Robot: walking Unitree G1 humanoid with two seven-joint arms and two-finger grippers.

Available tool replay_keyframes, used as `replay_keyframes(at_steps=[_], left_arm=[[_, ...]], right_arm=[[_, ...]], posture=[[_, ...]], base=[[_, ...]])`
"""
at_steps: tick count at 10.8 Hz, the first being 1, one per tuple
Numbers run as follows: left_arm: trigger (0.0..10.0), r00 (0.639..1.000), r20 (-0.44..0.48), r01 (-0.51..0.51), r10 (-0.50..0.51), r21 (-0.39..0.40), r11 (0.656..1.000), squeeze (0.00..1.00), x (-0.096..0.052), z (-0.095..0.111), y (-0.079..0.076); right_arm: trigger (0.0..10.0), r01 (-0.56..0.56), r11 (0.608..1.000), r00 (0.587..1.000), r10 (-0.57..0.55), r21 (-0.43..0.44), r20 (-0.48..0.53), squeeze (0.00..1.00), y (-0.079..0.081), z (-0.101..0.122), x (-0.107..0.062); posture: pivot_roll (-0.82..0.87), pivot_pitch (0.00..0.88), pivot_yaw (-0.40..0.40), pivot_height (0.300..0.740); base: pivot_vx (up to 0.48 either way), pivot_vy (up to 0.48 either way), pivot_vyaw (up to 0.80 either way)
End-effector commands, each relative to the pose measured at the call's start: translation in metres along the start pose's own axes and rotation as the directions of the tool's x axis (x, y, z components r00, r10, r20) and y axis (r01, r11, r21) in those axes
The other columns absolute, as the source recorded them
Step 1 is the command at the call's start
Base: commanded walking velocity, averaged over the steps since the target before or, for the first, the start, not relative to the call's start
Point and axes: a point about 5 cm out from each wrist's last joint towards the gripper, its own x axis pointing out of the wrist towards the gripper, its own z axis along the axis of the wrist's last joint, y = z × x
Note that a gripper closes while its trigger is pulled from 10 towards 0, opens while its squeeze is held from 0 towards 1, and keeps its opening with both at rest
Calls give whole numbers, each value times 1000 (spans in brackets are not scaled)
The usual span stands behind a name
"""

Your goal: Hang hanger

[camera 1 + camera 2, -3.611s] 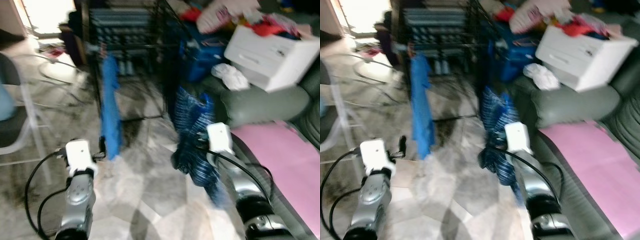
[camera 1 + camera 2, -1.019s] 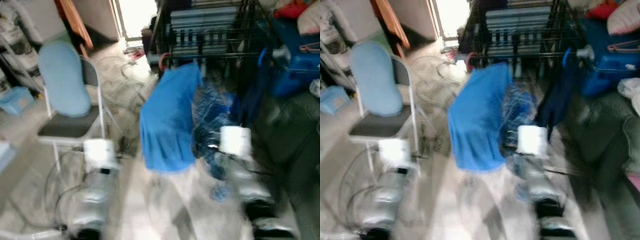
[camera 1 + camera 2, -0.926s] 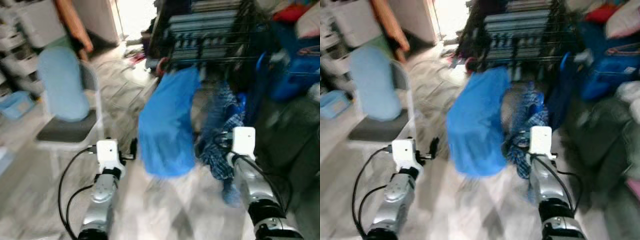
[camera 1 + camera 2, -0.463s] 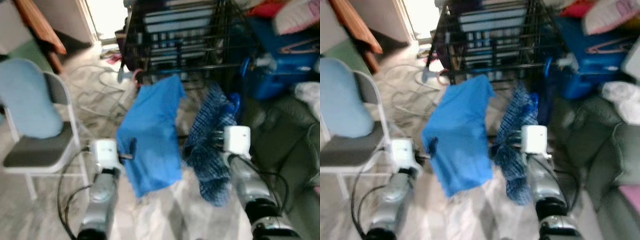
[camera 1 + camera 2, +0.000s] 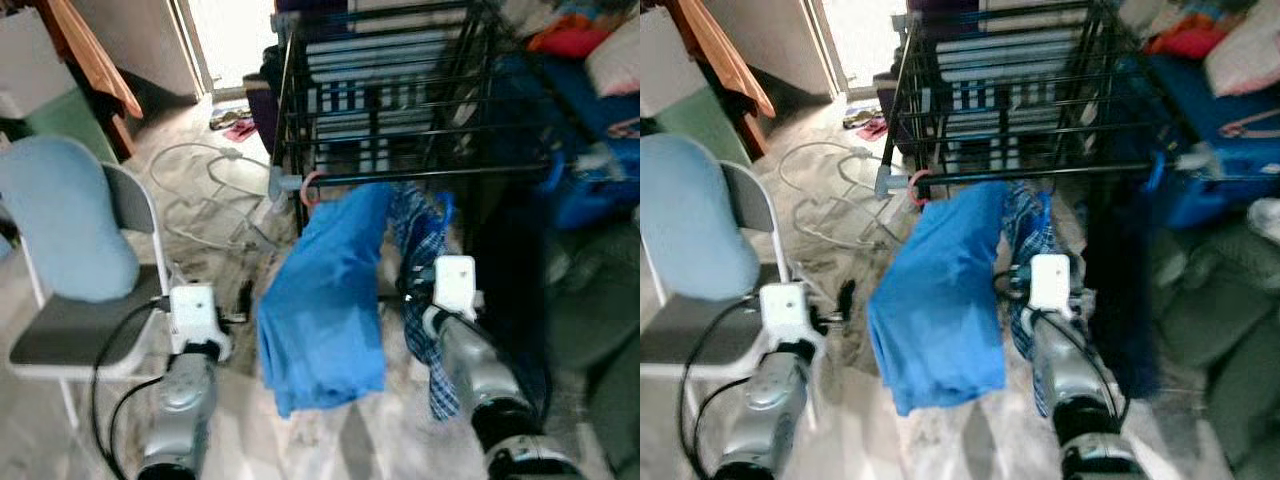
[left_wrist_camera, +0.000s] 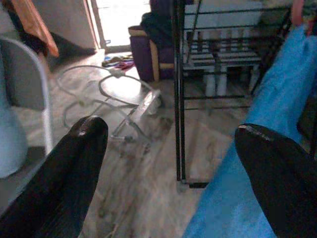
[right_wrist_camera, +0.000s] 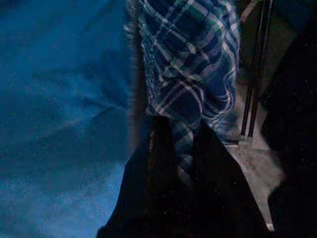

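**Hanger nearly at the rail, snag risk ahead**

Hanger itself is hard to make out: I judge it sits inside the plaid shirt (image 7: 190, 74) that my right gripper (image 7: 173, 144) holds, fingers pressed together on a fold of the cloth. That shirt hangs straight ahead of my right fingers, close under the rack (image 5: 400, 100) and its front rail (image 5: 440, 172). I cannot tell whether a hook is over the rail yet.

Just beside my right gripper, on its inner side, a blue shirt (image 5: 325, 300) hangs from a pink hook (image 5: 312, 186). If I lift blindly, the plaid cloth could drag against it and pull it off the rail.

Since I grip cloth and not a hanger, the shirt could slide off and drop to the floor.

My left gripper (image 6: 173, 163) is spread wide and empty, with the blue shirt beside one fingertip (image 6: 277, 163). A chair (image 5: 70, 240) stands to its outer side; swinging there could knock it.
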Motion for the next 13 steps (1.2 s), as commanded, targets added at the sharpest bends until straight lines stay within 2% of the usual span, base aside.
replay_keyframes(at_steps=[1,6,9,10,12,13], left_arm=[[10000,1000,-7,2,-2,-5,1000,0,1,0,-2],[10000,1000,-11,5,-5,-11,1000,0,2,0,-4],[10000,1000,-11,20,-20,-13,1000,0,4,1,-5],[10000,999,-18,48,-48,-26,999,0,4,0,-8],[10000,996,-31,86,-87,-39,996,0,0,-3,-12],[10000,996,-32,86,-87,-40,996,0,-1,-3,-12]], right_arm=[[10000,4,1000,1000,-5,13,30,0,-3,10,3],[10000,16,1000,998,-17,13,64,0,-8,24,8],[10000,65,997,996,-67,50,53,0,-23,45,20],[10000,72,997,997,-73,30,16,0,-28,50,25],[10000,27,999,997,-26,17,-67,0,-23,52,31],[10000,10,1000,997,-9,7,-76,0,-21,53,32]], posture=[[-139,0,101,740],[-141,0,103,740],[-137,0,109,740],[-136,0,106,740],[-122,0,94,740],[-116,0,88,740]], base=[[0,0,0],[0,0,0],[0,0,0],[0,0,0],[0,0,0],[0,0,0]])
